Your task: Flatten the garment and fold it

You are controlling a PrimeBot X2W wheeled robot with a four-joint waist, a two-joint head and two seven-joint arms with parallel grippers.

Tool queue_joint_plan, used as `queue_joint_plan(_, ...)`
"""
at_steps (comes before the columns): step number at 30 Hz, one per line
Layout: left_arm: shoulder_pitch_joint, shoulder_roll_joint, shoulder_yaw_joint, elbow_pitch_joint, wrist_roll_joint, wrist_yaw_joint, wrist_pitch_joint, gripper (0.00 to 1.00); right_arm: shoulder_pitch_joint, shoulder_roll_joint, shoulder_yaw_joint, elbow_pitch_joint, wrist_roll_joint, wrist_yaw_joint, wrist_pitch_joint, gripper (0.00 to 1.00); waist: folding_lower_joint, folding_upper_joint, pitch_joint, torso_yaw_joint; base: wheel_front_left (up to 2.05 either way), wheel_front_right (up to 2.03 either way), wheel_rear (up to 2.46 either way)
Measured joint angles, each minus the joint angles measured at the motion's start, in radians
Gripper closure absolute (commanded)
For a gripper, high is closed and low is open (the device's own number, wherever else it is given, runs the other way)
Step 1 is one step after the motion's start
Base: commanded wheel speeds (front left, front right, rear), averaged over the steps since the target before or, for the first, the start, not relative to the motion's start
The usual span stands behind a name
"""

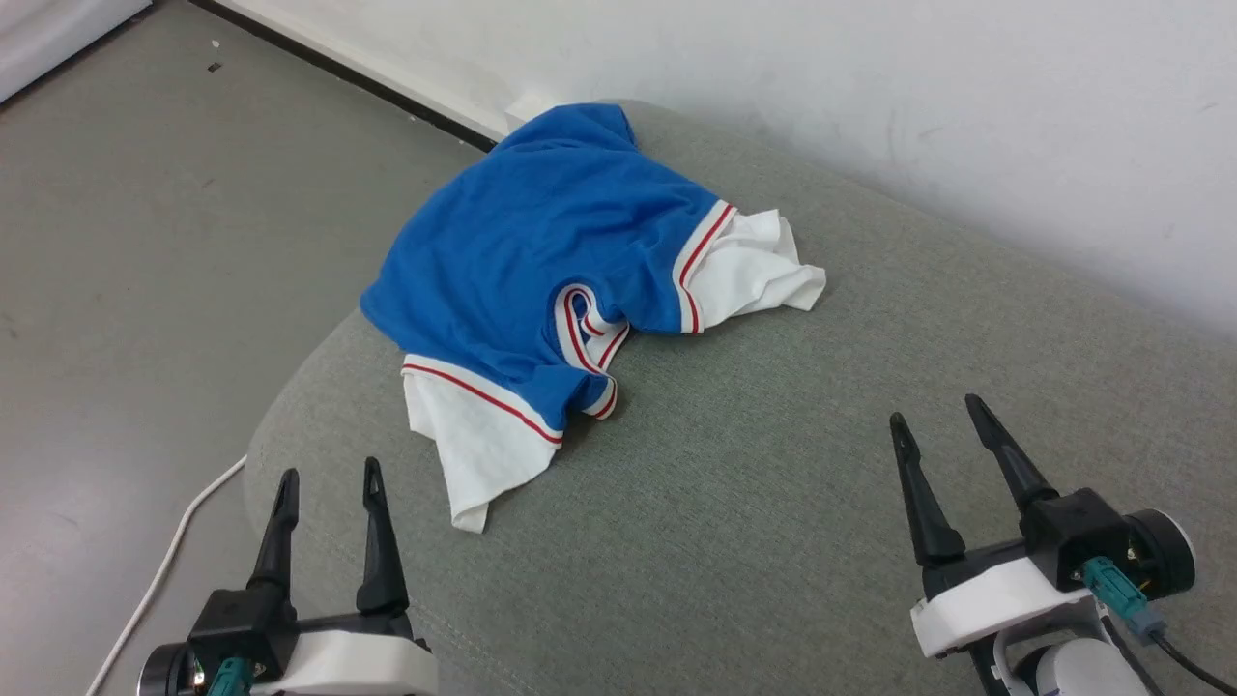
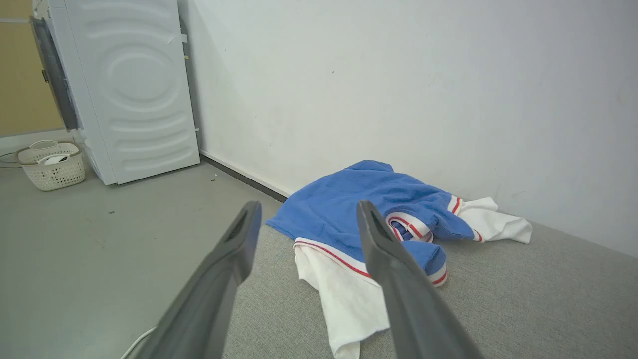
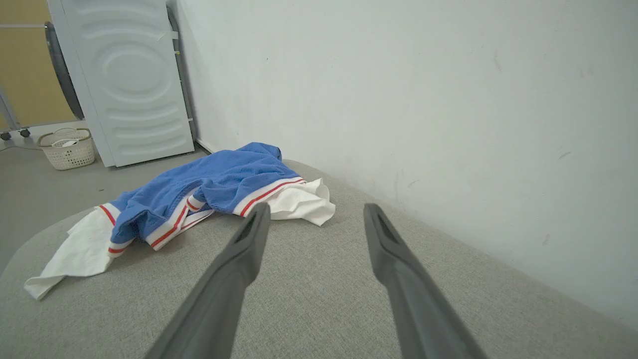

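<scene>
Dark, long-fingered, parted wide with nothing between: left gripper [image 1: 329, 469], low at the near left corner of the grey upholstered surface [image 1: 773, 503]. Likewise right gripper [image 1: 934, 408]: spread open, empty, poised over bare upholstery well off to the right. No contact with cloth on either side.

Just beyond the left gripper, the nearest part of the garment [image 1: 541, 242]: a white sleeve [image 1: 474, 445] pointing toward the near edge, its tip close to the fingers but apart from them. Further out, the blue body, heaped and rumpled, far end bunched up against the wall [image 1: 918, 97], left side lying along the rounded edge of the surface. Red-and-white striped collar [image 1: 585, 333] doubled in on itself near the middle. Second white sleeve [image 1: 754, 266] crumpled on the right, well apart from the right gripper.

Past that, grey floor [image 1: 116, 242] with a white cable [image 1: 164, 570] trailing by the left gripper. Further off in the wrist views, a white appliance [image 2: 139, 89] and a pale basket [image 2: 50, 164] beside it.

Progress, judged from the lie of things: none so far. Not flattened, not folded, not even grasped. Left to do: take hold, probably at sleeves or shoulders; spread and smooth the body; straighten both sleeves; then fold. By all appearances, the very start of the job.
</scene>
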Motion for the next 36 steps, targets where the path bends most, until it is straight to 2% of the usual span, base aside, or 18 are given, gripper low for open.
queue_joint_plan(11, -0.004, 0.0, -0.001, -0.01, 0.005, -0.002, 0.0, 0.0, 0.0, 0.0, -0.01, -0.004, -0.008, 0.0, 0.0, 0.0, 0.0, -0.0001, 0.007, -0.007, 0.0, 0.0, 0.0)
queue_joint_plan(17, -0.138, 0.023, 0.015, -0.065, 0.015, -0.106, 0.0, 0.0, 0.0, 0.0, -0.02, -0.024, -0.034, 0.0, -0.001, 0.0, 0.0, 0.0, 0.035, -0.002, 0.0, 0.0, 0.0)
queue_joint_plan(22, -0.314, 0.104, 0.012, -0.086, 0.017, -0.186, 0.018, 0.0, -0.016, 0.001, -0.035, -0.078, -0.069, 0.0, 0.001, 0.0, 0.0001, -0.0001, 0.078, -0.008, 0.0, 0.0, 0.0)
queue_joint_plan(28, -0.604, 0.206, 0.019, -0.046, -0.042, -0.225, 0.168, 0.0, -0.066, -0.015, -0.018, -0.178, -0.095, 0.0, 0.049, 0.0, 0.0002, 0.0, 0.151, -0.026, 0.0, 0.0, 0.0)
queue_joint_plan(36, -0.884, 0.342, -0.014, 0.127, -0.163, -0.243, 0.335, 0.0, -0.122, -0.081, 0.015, -0.352, -0.097, 0.0, 0.138, 0.0, 0.0003, 0.0, 0.273, -0.078, 0.0, 0.0, 0.0)
